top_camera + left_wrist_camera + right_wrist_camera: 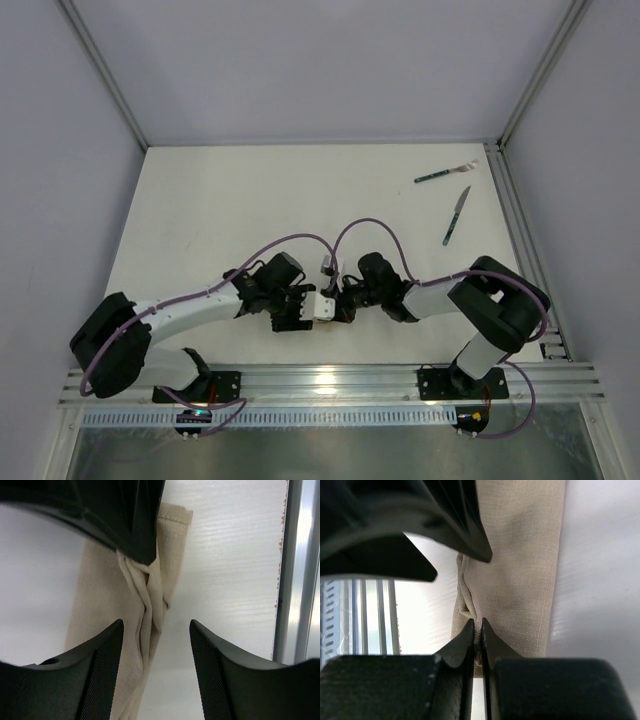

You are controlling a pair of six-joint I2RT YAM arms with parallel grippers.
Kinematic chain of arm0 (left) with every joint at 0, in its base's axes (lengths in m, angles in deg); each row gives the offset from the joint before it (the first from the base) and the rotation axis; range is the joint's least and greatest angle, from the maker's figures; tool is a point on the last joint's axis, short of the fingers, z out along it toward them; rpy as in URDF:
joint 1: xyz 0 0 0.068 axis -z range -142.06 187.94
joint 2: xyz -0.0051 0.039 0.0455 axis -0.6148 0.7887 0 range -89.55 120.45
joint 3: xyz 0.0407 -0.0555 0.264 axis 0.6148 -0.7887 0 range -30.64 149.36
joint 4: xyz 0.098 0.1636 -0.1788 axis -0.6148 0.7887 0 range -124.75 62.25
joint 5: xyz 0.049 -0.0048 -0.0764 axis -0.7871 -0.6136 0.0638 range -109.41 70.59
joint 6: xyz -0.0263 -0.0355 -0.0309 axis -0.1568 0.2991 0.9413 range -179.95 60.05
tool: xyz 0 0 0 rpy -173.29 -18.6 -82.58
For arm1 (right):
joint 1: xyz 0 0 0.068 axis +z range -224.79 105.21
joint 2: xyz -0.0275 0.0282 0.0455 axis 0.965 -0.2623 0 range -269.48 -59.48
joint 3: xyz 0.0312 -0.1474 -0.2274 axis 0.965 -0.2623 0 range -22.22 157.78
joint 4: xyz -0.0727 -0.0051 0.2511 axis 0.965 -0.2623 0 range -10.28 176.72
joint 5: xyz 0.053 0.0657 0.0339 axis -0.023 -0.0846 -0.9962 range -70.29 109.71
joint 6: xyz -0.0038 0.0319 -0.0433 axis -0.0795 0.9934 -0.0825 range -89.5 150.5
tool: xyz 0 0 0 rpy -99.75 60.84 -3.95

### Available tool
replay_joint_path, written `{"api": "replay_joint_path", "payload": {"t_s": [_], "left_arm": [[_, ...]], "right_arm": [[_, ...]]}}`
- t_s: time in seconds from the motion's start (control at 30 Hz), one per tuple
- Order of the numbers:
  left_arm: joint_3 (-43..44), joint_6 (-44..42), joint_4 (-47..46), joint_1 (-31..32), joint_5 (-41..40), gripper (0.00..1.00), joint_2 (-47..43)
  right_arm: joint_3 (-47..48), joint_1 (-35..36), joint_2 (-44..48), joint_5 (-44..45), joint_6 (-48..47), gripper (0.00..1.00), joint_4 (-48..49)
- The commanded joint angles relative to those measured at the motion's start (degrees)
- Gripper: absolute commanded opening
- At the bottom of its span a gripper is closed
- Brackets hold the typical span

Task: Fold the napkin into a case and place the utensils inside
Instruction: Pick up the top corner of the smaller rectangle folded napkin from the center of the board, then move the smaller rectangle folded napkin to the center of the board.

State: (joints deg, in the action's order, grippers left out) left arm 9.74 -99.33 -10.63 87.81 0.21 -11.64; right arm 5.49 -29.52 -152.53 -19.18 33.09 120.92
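The napkin (pixel 325 306) lies near the table's front edge, folded into a narrow beige strip between the two grippers. In the right wrist view my right gripper (pixel 476 622) is shut on a raised pleat of the napkin (pixel 520 570). In the left wrist view my left gripper (pixel 156 625) is open, its fingers either side of the bunched fold of the napkin (pixel 100 605), not squeezing it. The right gripper's dark fingers (pixel 135 535) pinch the fold just ahead. The fork (pixel 445 174) and knife (pixel 456 215), both green-handled, lie at the far right, well away from the grippers.
A metal rail (pixel 330 380) runs along the table's front edge just in front of the napkin; it also shows in the left wrist view (pixel 297 580). A frame rail (pixel 520 220) borders the table's right side next to the utensils. Purple cables (pixel 300 240) loop over both arms.
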Motion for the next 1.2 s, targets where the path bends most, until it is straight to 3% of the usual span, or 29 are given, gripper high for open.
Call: {"api": "replay_joint_path", "payload": {"t_s": [0.0, 0.17, 0.23, 0.33, 0.37, 0.47, 0.67, 0.93, 1.0, 1.1, 1.17], "left_arm": [[2.2, 0.9, 6.2, -2.5, 0.2, 0.58, -6.4], [2.6, 0.7, 16.2, -17.4, 3.2, 0.53, -13.4], [2.9, 1.6, 18.2, -21.1, -1.1, 0.52, -15.2], [2.4, 6.8, 17.6, -25.9, -7.7, 0.56, -15.4], [2.5, 9.7, 16.0, -28.8, -7.5, 0.62, -14.9], [4.8, 11.9, 14.9, -36.4, -4.0, 0.67, -10.9], [10.1, 14.6, 15.8, -42.7, -1.7, 0.60, -0.5], [10.9, 12.6, 19.2, -43.5, 0.2, 0.56, 6.3], [10.9, 11.3, 19.5, -43.5, -0.5, 0.51, 8.6], [10.9, 10.0, 19.5, -43.5, -0.2, 0.32, 12.6], [12.2, 9.8, 19.2, -43.4, 0.3, 0.11, 14.6]], "right_arm": [[1.7, 0.3, -0.7, 1.3, 0.3, 0.07, 0.3], [3.1, 0.4, -1.2, 1.5, 0.0, 0.06, -1.6], [3.6, 0.3, -1.4, 1.5, 0.0, 0.06, -2.4], [4.5, 0.5, -1.8, 1.3, 0.0, 0.05, -4.0], [4.9, 0.8, -1.9, 1.4, -0.2, 0.05, -4.7], [5.8, 1.3, -2.2, 1.9, -1.0, 0.05, -6.3], [6.4, 2.3, -2.2, 2.3, -1.3, 0.05, -7.3], [6.5, 2.5, -1.8, 3.0, -1.2, 0.05, -7.9], [6.9, 2.6, -1.9, 3.0, -1.3, 0.05, -8.3], [8.0, 2.6, -1.9, 3.5, -0.8, 0.05, -9.0], [9.2, 2.8, -1.9, 3.6, -0.7, 0.05, -9.7]]}}
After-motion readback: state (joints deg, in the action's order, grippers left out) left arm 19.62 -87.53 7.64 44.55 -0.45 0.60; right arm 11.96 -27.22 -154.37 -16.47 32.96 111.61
